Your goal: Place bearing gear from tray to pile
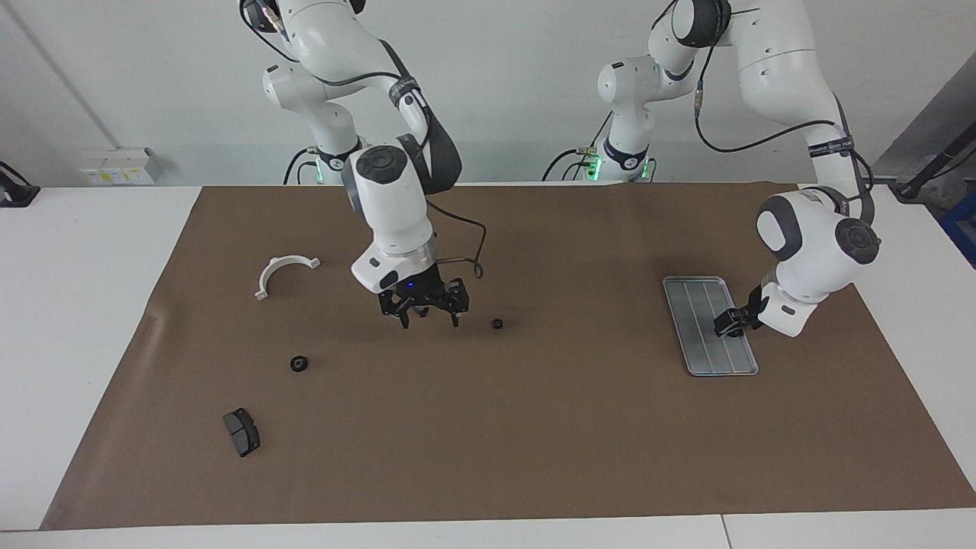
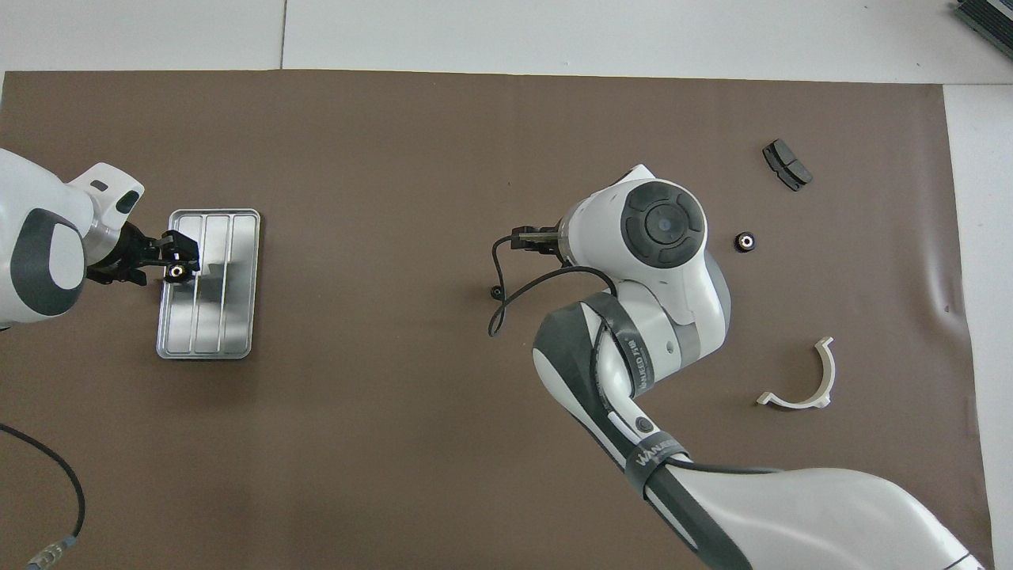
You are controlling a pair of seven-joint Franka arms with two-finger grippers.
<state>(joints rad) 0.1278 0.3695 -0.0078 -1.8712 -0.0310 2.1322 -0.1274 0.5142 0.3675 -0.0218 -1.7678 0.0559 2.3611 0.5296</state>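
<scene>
The left claw (image 2: pixel 176 257) is down at the tray (image 2: pixel 229 317), at the long edge toward the left arm's end of the tabletop, and its fingers (image 2: pixel 190 245) sit on either side of a small black bearing gear (image 2: pixel 176 271) that lies in the tray's outermost groove. The overhead view shows the gear between the fingertips; whether they already press on it or only bracket it cannot be told. In the facing view the claw (image 1: pixel 728 326) hides the gear, and the tray (image 1: pixel 705 358) lies flat on the brown mat (image 1: pixel 534 457) with its long side running away from the robots.

The right claw (image 1: pixel 427 309) hangs above the middle of the mat with its fingers spread apart and nothing between them. Just beside it, toward the left arm's end, 1 black gear (image 1: pixel 497 324) rests on the mat, partly hidden by the arm's cable in the overhead view. A 2nd black gear (image 2: pixel 745 242) lies well apart from the 1st, toward the right arm's end of the tabletop.

Farther from the robots than that 2nd gear lies a dark grey brake pad (image 2: pixel 787 165). Nearer to the robots than the same gear sits a white curved bracket (image 2: pixel 801 380), its open side facing away from the robots.
</scene>
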